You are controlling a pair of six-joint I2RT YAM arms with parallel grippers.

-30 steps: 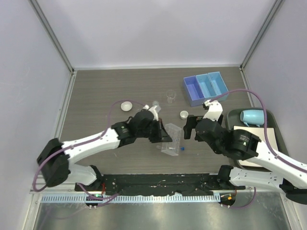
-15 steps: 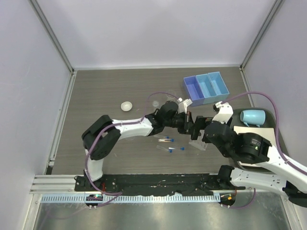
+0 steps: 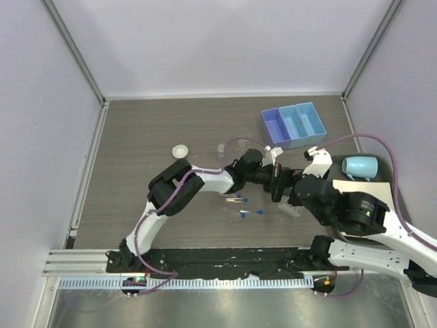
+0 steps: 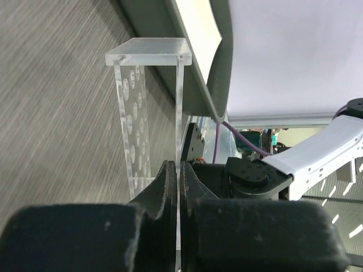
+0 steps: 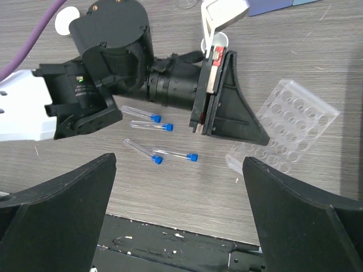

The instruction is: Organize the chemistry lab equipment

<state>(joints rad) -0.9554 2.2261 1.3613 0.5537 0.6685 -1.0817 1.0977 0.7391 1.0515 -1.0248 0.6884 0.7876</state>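
Left fingers (image 4: 163, 190) pinch the thin-walled, hole-dotted clear rack (image 4: 131, 113); right fingers (image 5: 62, 209) gape wide.

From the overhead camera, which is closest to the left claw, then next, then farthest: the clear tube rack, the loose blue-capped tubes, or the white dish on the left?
1. Clear tube rack: pinched in the left gripper, right of centre.
2. Blue-capped tubes: loose on the table, just left of the gripper.
3. White dish: farthest, well off to the left.
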